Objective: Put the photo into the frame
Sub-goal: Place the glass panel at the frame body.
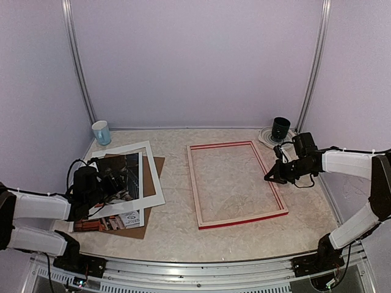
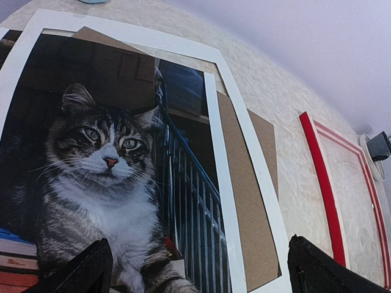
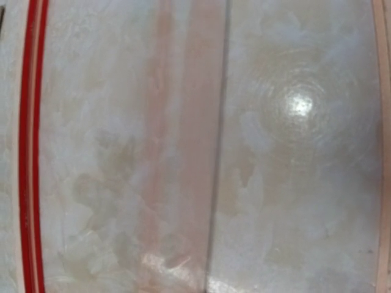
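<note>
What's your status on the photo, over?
Left fingers open over glossy cat photo; right fingers shut above red rectangular frame. Photo not in frame. White mat border overlaps it, brown backing board beneath.

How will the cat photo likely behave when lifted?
The photo is a large thin sheet, so it would probably droop from one edge. Its face shows glossy sheen, so a grip might slip. The white mat overlaps it and might shift.

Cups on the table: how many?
2. A pale blue cup at the back left corner; a black cup at the back right, on a round white dish. None seems hidden.
</note>
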Available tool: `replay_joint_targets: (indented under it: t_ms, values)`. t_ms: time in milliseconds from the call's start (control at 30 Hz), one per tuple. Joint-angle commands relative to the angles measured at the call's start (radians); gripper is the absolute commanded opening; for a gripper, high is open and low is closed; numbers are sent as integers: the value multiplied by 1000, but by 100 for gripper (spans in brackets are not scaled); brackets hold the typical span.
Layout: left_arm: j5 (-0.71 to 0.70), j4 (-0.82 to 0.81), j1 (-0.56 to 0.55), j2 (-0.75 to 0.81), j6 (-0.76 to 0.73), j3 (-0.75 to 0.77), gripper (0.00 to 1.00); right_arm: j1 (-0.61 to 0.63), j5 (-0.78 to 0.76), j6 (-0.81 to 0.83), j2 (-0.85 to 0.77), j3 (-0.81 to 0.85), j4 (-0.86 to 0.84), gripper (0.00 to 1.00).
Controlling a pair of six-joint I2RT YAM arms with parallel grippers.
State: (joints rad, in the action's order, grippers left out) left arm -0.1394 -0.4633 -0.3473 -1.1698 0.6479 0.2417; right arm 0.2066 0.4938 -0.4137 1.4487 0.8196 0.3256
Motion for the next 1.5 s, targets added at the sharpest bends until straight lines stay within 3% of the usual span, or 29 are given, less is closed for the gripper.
replay_joint_targets:
  t_ms: [0,867,1467]
  values:
    - [-11,-19,7,-2,6,-4,99,-13,28,-14,-40,-8,1,0]
    - [-13,-19,6,-2,6,-5,99,-12,71,-13,-34,-10,1,4]
    - [-14,-16,6,9,6,-7,99,-13,224,-53,17,99,9,0]
